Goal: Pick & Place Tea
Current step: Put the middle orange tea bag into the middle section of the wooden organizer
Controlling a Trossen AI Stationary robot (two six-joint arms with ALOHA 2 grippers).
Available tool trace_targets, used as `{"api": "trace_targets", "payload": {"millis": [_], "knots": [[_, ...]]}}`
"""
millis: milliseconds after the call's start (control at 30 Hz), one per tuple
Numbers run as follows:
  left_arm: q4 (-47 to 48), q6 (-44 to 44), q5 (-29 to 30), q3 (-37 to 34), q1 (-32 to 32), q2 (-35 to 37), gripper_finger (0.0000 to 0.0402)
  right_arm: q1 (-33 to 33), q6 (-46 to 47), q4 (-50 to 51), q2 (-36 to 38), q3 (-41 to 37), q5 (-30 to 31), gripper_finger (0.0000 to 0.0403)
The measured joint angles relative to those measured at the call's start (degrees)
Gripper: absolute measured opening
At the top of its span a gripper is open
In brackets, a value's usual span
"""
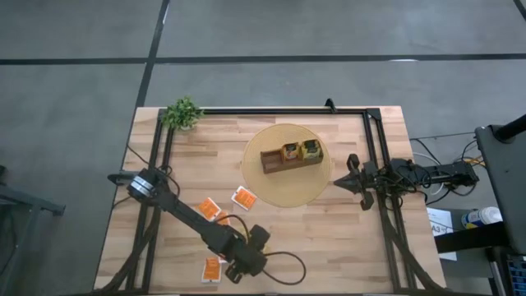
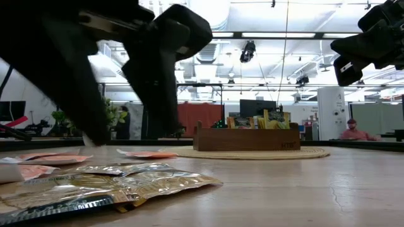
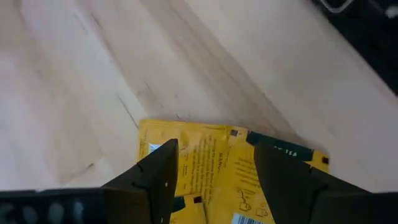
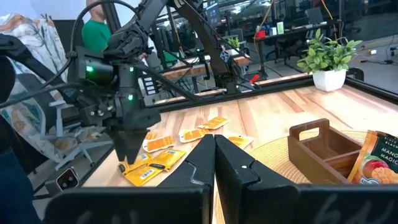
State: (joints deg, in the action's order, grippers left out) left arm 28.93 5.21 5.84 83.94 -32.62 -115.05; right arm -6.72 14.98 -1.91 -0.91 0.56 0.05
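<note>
Tabletop: left hand [image 3: 214,171] parted over yellow sachets [image 3: 211,162].

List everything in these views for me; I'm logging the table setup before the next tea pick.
Orange-and-white tea sachets: at least three, loose on the table left of the mat.
Yellow tea sachets: at least two, overlapping, at the table's near edge under the left gripper.
Tea packets in box: at least two, yellow-orange and green, standing in the middle and right compartments.
Wooden box: one, brown, on the mat; left compartment looks empty.
Round mat: one, tan, table centre.
Potted plant: one, green, far left corner.
Table: one, light wood.
Left gripper: open, fingers straddling the yellow sachets.
Right gripper: shut, by the mat's right edge.
</note>
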Motion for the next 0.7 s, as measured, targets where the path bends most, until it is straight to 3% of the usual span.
{"api": "trace_targets", "payload": {"millis": [400,700], "knots": [[0.62,0.62,-6.85,-1.01,1.89,-0.71,0.0204,0.00,0.00,0.02,0.00,-0.02,0.00,0.0008],[0.64,0.34,-4.72,-1.05,3.96,-0.71,0.0204,0.02,0.00,0.00,0.00,0.00,0.02,0.0008]]}}
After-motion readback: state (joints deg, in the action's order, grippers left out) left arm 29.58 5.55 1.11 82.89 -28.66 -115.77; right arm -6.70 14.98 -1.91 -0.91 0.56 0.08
